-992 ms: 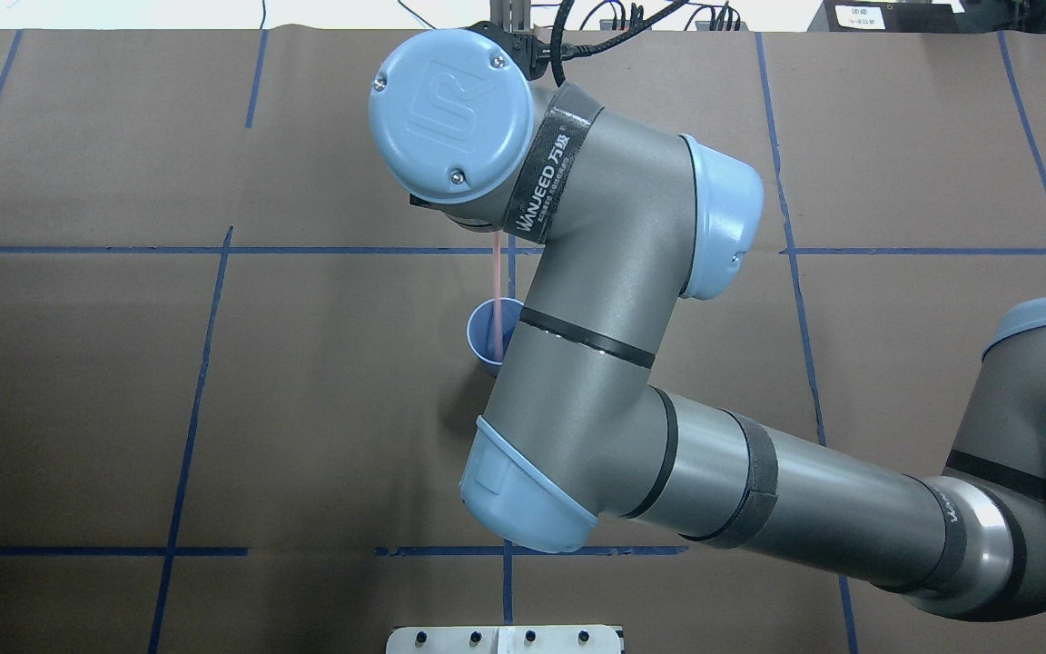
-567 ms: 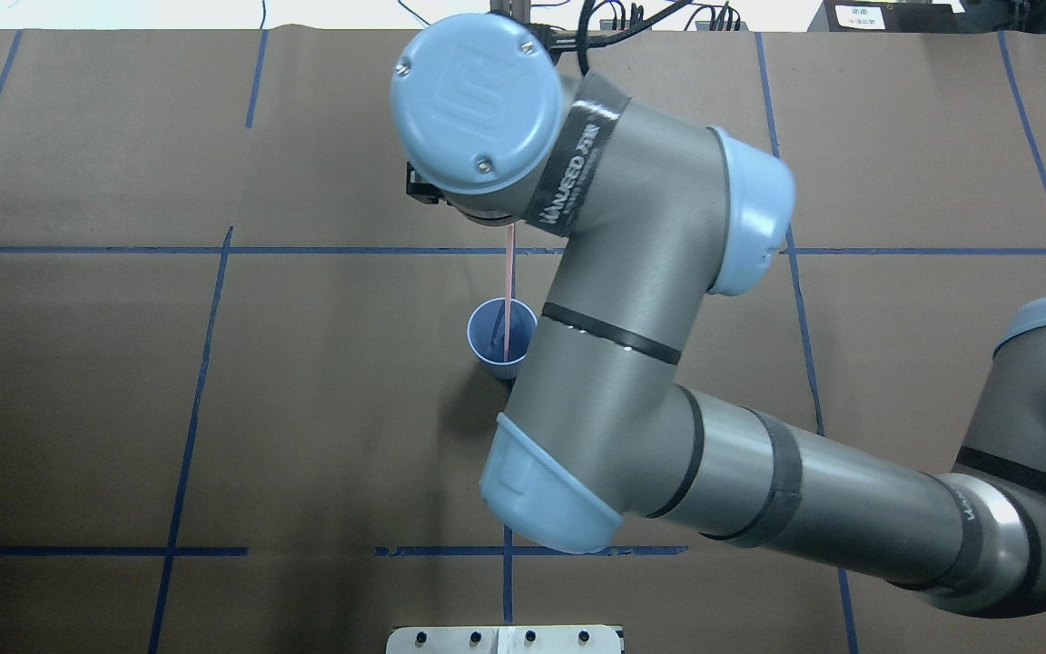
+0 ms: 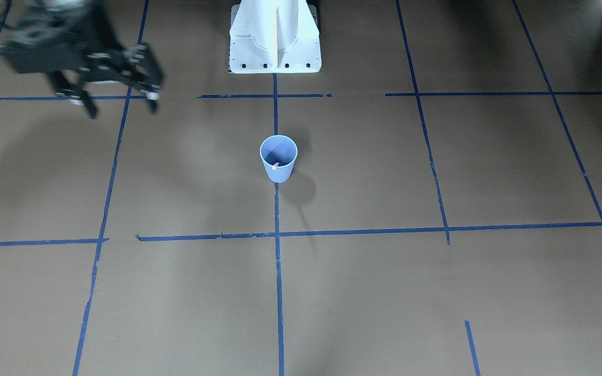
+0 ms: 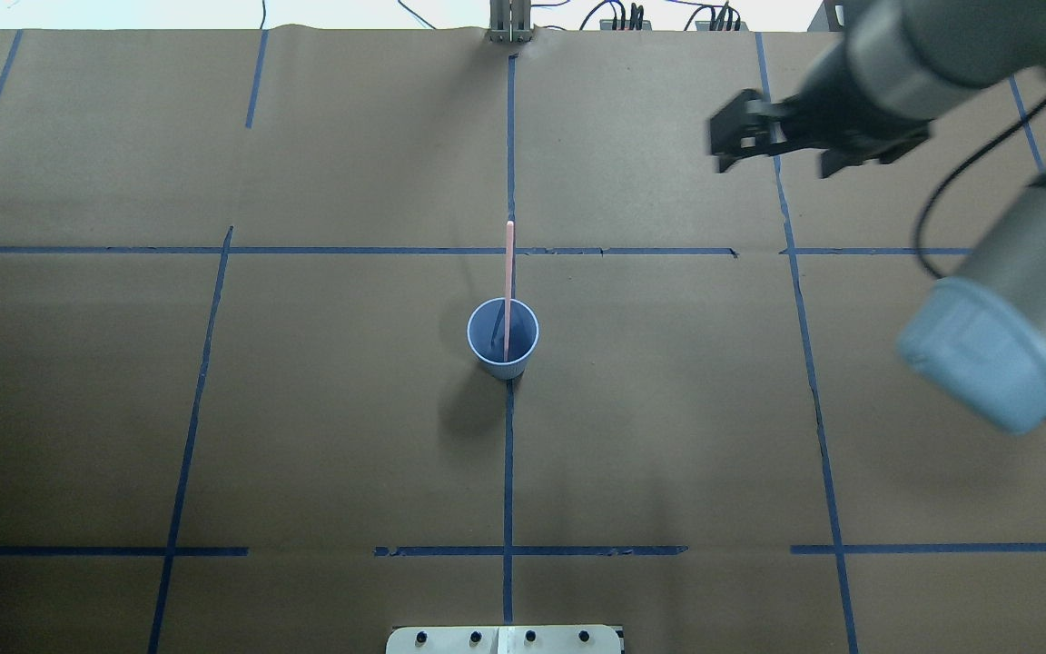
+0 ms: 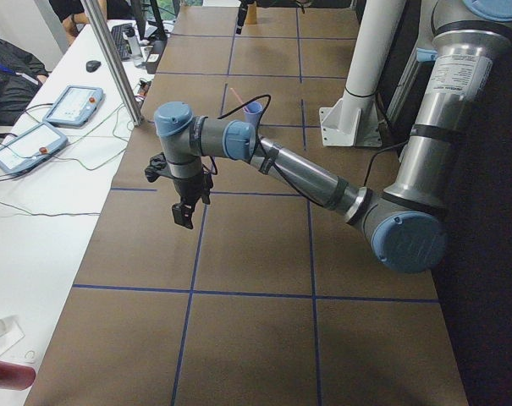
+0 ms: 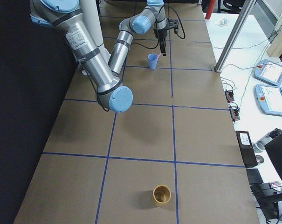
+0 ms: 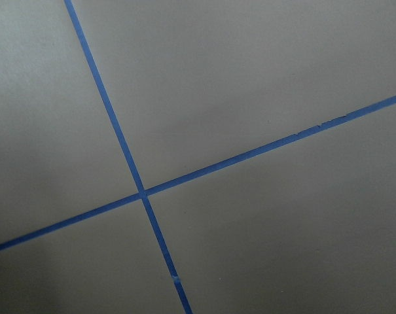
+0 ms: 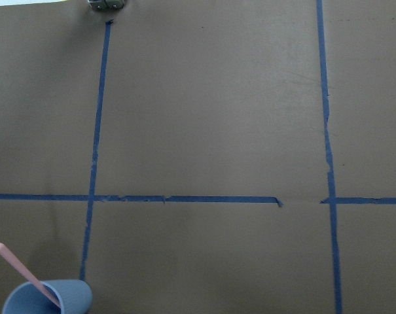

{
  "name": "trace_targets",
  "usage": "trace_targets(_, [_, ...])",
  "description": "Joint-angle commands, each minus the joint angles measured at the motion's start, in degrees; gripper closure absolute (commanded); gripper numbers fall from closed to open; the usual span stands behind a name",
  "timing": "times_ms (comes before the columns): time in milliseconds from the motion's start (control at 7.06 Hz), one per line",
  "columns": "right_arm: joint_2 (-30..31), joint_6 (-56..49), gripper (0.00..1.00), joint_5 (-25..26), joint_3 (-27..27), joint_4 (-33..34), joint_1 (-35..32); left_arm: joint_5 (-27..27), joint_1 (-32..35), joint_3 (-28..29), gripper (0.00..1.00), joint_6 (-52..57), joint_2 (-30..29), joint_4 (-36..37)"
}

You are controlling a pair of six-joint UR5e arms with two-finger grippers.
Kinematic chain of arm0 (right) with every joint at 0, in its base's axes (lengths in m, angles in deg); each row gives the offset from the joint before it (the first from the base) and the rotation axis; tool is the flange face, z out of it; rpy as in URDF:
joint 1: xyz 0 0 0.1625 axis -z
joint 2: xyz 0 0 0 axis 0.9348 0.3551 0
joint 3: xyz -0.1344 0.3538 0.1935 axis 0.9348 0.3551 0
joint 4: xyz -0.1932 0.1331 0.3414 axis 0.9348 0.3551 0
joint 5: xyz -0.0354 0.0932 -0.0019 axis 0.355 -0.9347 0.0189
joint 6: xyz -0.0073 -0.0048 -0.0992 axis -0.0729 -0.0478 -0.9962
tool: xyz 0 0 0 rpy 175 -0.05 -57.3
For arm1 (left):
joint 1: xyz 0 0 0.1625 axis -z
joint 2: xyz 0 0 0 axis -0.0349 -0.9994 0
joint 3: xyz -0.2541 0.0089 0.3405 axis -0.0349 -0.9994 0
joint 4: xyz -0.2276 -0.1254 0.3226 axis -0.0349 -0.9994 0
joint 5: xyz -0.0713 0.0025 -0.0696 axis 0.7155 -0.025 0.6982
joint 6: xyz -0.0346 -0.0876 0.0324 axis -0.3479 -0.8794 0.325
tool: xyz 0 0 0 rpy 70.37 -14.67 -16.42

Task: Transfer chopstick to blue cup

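Note:
The blue cup (image 4: 485, 338) stands upright on the table's centre tape line, also visible in the front view (image 3: 279, 173) and at the bottom left of the right wrist view (image 8: 63, 297). The pink chopstick (image 4: 508, 272) stands inside it, leaning on the rim towards the far side, and nothing grips it. My right gripper (image 3: 122, 107) hangs open and empty well off to the robot's right of the cup, and looks blurred from overhead (image 4: 782, 145). My left gripper (image 5: 184, 216) shows only from the left end, hovering over a tape crossing. It is open.
The white robot base (image 3: 275, 57) sits at the near edge behind the cup. A brown cup (image 6: 161, 193) stands near the table's right end. A side table holds teach pendants (image 6: 271, 88) and cables. A metal post (image 5: 112, 59) rises at the far edge, and a person (image 5: 6, 72) sits there.
The right arm was over the cup with the chopstick hanging from its gripper into it. The gripper has let go and swung away to the right; the chopstick stays in the cup.

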Motion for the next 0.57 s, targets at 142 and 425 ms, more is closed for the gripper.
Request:
trace_targets(142, [18.08, -36.12, 0.0, -14.41, 3.74, -0.67, -20.71, 0.59, 1.91, 4.01, 0.0, 3.61, 1.78, -1.41])
trace_targets(425, [25.22, -60.41, 0.0, -18.17, 13.94, -1.2, -32.36, 0.59, 2.0, 4.45, 0.0, 3.61, 2.05, -1.77])
